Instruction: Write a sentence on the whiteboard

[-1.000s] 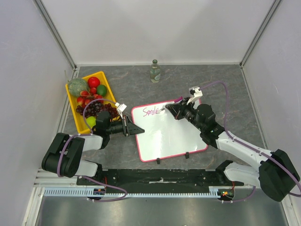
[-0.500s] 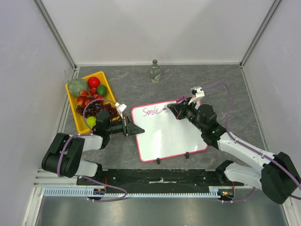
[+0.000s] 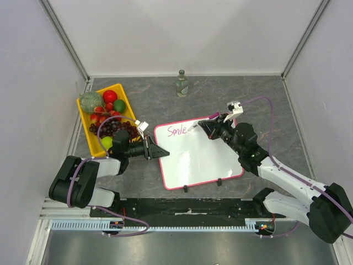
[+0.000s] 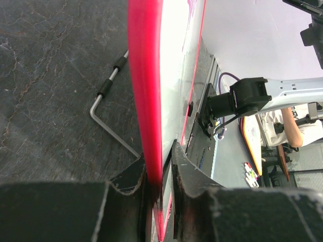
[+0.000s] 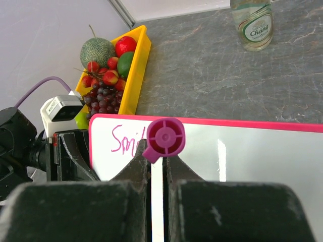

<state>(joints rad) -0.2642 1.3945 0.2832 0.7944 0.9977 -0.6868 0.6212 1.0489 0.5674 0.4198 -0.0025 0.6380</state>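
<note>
The sentence (image 3: 177, 131) is reading only "Smile" so far, sitting at the far left corner of the whiteboard (image 3: 201, 160), with its line running rightward toward my right gripper (image 3: 207, 126). That gripper is clamping the marker (image 5: 164, 137), whose tip is lying just right of the last letter. I judge the next word is calling for travel rightward along the top edge. My left gripper (image 3: 159, 150) is pinching the whiteboard's left rim, steadying it.
</note>
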